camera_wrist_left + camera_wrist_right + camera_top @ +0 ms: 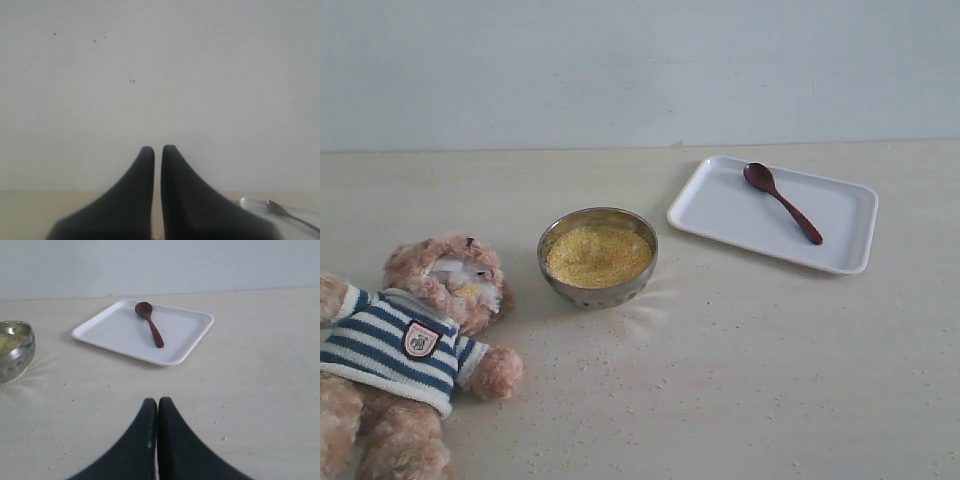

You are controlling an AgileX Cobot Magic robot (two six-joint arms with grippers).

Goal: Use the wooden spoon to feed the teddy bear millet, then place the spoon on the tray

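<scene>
My left pincer [157, 148] is closed on nothing and faces a plain wall [160, 75]. My right pincer [157, 400] is also closed and empty, over the table [770, 350], apart from the tray [720, 205]. The wooden spoon [782, 202] lies on that tray at far right. The millet [597, 254] fills the metal bowl [590, 292] in the middle. The teddy bear [415, 340] lies on its back at near left.

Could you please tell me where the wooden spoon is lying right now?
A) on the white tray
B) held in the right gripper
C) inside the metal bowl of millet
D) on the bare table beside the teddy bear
A: the wooden spoon lies flat on the tray, and the right gripper is shut and holds nothing.
</scene>
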